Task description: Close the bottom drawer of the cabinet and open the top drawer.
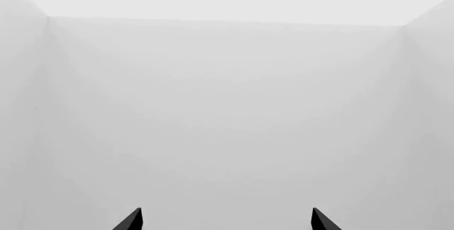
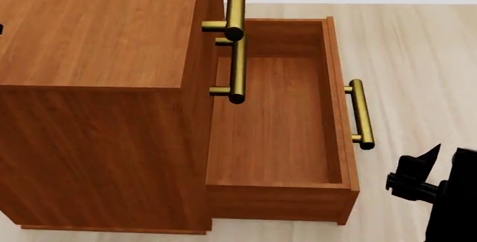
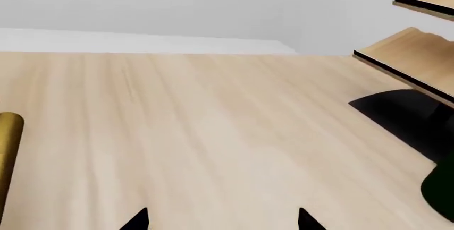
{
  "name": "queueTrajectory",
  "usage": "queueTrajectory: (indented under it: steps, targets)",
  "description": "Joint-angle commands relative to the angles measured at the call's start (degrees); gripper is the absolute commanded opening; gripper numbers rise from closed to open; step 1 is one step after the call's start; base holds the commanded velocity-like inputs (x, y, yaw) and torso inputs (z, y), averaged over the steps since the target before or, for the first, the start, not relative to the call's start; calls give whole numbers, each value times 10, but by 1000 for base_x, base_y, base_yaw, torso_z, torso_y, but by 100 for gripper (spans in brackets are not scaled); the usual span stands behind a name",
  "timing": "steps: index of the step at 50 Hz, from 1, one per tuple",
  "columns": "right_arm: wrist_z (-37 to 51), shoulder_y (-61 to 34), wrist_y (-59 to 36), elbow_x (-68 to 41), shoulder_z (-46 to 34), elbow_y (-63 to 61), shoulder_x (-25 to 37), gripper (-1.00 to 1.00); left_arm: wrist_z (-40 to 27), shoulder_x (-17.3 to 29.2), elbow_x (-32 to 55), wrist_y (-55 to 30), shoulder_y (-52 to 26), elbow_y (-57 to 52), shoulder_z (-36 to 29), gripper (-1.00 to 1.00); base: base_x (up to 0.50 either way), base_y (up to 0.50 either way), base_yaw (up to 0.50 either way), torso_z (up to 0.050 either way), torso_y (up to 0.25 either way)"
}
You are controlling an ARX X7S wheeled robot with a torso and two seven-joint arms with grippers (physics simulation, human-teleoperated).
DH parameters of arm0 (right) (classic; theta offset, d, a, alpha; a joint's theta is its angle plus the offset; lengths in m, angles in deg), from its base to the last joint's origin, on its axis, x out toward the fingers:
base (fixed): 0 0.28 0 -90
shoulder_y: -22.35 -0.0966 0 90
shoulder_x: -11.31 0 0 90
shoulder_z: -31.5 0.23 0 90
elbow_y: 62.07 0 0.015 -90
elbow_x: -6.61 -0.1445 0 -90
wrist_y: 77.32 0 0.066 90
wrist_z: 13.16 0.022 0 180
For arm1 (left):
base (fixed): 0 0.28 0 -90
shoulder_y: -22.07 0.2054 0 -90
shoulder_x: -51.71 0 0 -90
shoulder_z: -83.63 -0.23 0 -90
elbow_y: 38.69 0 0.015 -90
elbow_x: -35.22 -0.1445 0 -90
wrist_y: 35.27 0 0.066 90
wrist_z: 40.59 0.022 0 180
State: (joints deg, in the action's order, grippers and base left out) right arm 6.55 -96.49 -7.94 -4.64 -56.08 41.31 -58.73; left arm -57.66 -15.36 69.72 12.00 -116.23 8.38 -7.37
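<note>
In the head view the reddish-brown cabinet (image 2: 97, 29) fills the left. Its bottom drawer (image 2: 283, 200) is pulled far out to the right and holds nothing; its brass bar handle (image 2: 360, 113) faces right. The top drawer's handle (image 2: 236, 1) and the middle drawer's handle (image 2: 238, 69) stick out from fronts that sit flush with the cabinet. My right gripper (image 2: 410, 179) (image 3: 221, 220) is open, low at the right, just past the bottom drawer's handle (image 3: 8, 150) and apart from it. My left gripper (image 1: 227, 220) is open and faces only pale grey walls.
Pale wooden table top stretches to the right of the drawer. The right wrist view shows a pale wooden rack (image 3: 415, 54) with dark-edged shelves on a black base (image 3: 404, 116), and a grey wall behind.
</note>
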Motion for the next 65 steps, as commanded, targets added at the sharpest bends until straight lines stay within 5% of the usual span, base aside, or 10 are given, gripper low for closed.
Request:
queueTrajectory:
  steps: [1, 33, 65]
  targets:
    - [-13, -32, 56, 10, -14, 119, -14, 100, -3, 3, 1, -1, -2, 0, -3, 100, 0, 0, 0, 0, 0]
    - [-53, -121, 164, 28, -55, 349, -64, 100, -4, 9, 6, 7, -2, 5, -3, 100, 0, 0, 0, 0, 0]
    - [-136, -64, 84, -8, -97, 163, -75, 100, -11, 7, 9, 7, -9, 5, -19, 100, 0, 0, 0, 0, 0]
